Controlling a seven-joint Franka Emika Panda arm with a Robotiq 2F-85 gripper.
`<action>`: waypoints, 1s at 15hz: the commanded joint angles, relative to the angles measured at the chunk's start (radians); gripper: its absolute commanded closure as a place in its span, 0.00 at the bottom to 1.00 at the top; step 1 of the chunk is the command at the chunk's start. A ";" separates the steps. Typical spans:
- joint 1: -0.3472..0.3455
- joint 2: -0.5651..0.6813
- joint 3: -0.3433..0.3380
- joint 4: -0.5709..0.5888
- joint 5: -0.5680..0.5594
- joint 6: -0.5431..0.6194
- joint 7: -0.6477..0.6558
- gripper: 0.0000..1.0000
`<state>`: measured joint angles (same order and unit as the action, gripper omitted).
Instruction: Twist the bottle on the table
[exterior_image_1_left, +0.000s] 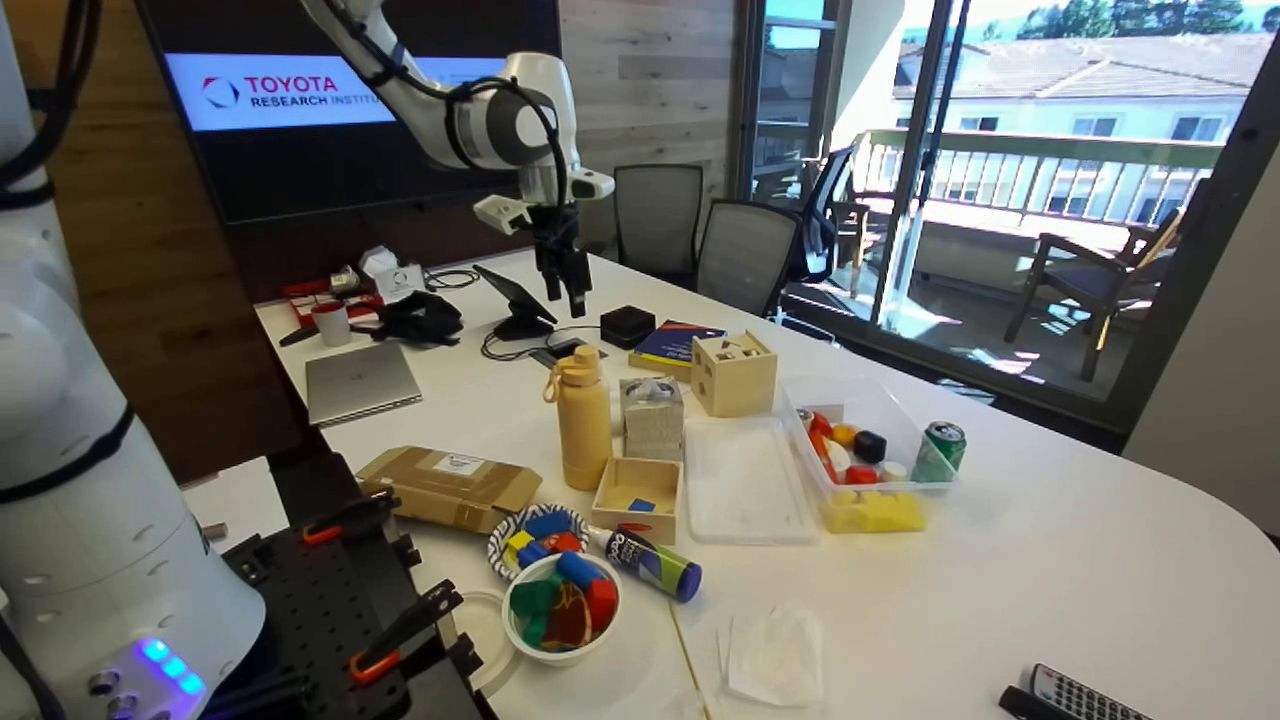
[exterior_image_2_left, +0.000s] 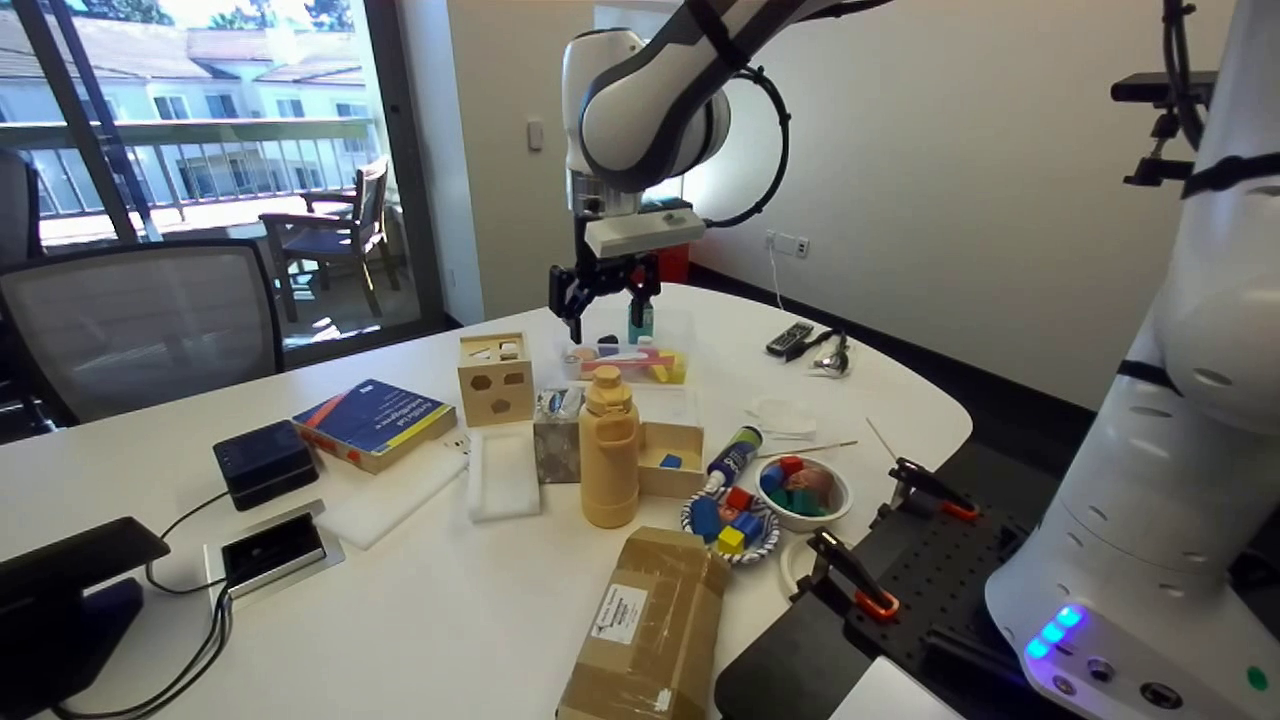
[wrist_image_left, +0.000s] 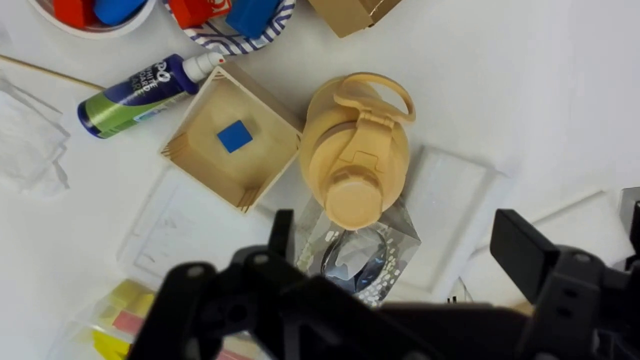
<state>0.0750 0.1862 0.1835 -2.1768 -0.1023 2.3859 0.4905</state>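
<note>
Hanging above the table (exterior_image_1_left: 1000, 590) with a downward-pointing gripper (wrist_image_left: 401, 239), presumably to come at the bottle (exterior_image_1_left: 585, 430) from overhead. Gripping nothing: just a broad gap between wide-parted fingers (wrist_image_left: 522, 250), probably meant to straddle the cap (wrist_image_left: 354, 202). Poised higher than the bottle's top, judging from both exterior views, so likely to clear it rather than knock it. Not lined up, though: in the wrist view, nearer to the cap with one finger than with the other, and set back from it. As for the bottle: standing upright on the table, just beside the tray (wrist_image_left: 212, 162) and the patterned box (exterior_image_1_left: 652, 425); hard to tell whether touching either. Firm on its base, by the look of it, and so fit for turning in place. Likely to jostle those neighbours if grasped low, hence better taken high, at the cap. With the loop (wrist_image_left: 409, 107) turned away from tray and box alike, perhaps less apt to snag a closing finger. Yet to do, by this reading: centre, lower, close, twist.
</note>
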 joint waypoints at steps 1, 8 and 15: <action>0.048 0.070 -0.062 0.047 0.025 0.021 0.051 0.00; 0.091 0.144 -0.115 0.055 0.076 0.075 0.069 0.00; 0.098 0.175 -0.132 0.060 0.116 0.106 0.058 0.32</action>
<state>0.1549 0.3545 0.0742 -2.1314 -0.0110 2.4750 0.5406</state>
